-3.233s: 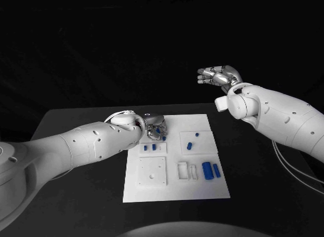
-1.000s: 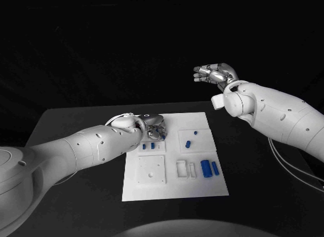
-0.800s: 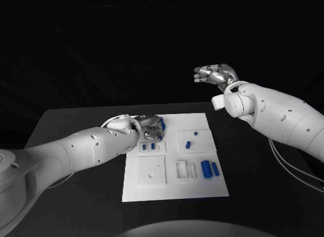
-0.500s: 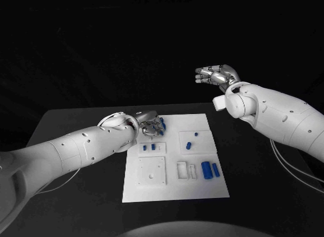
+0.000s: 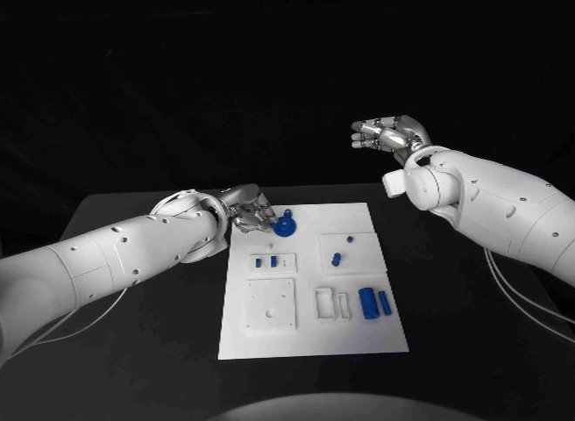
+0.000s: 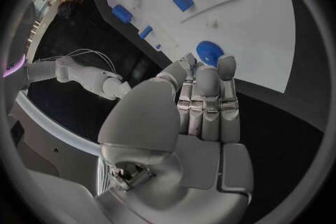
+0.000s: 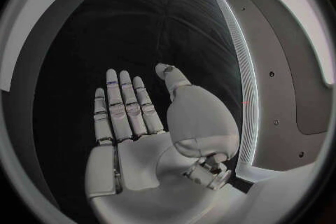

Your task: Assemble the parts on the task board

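Left hand [image 5: 246, 213] empty with curled fingers at the task board's [image 5: 364, 338] far left corner, round blue part [image 5: 285, 227] just beside it, right hand [image 5: 389, 135] raised beyond the table [image 5: 136, 351], empty, fingers loosely spread.

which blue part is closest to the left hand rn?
The round blue part at the task board's far left corner, just beside the left hand's fingertips. The other blue parts lie nearer the robot.
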